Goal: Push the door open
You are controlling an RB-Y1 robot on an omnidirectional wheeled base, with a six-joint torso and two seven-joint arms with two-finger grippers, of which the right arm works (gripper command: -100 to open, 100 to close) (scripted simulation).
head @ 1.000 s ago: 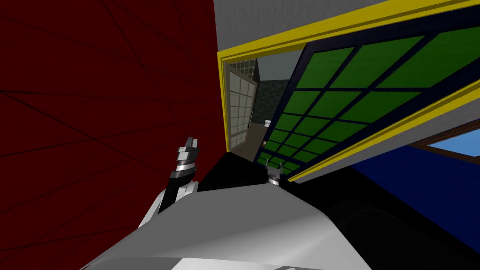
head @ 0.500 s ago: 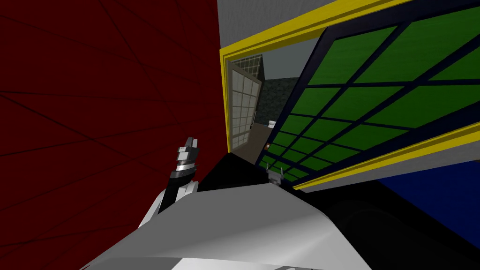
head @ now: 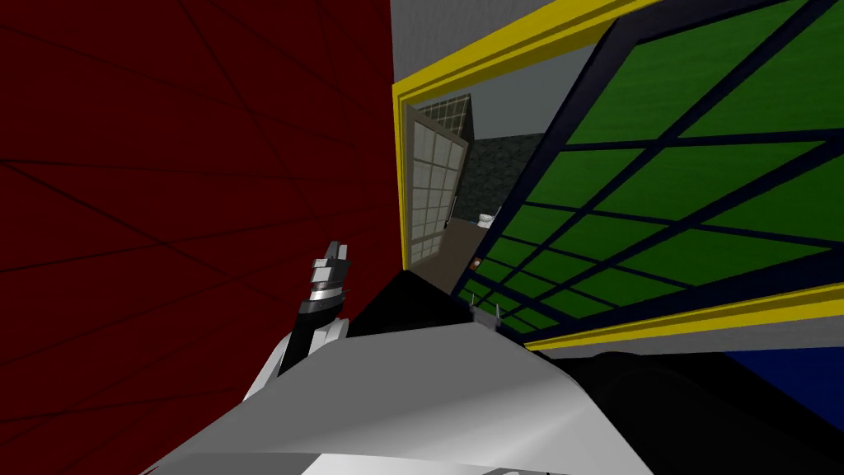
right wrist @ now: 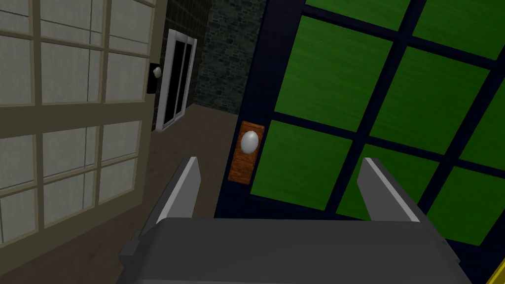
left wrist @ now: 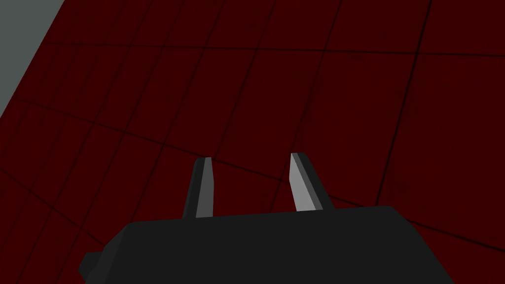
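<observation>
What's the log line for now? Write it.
door: ajar | knob: free | right gripper: open, facing door | left gripper: open, facing red wall

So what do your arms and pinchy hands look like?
My left gripper and right gripper are each a dark boxy block with two thin, light grey, blade-like fingers. My left arm is white near the body, then black, with silver rings at the wrist.
</observation>
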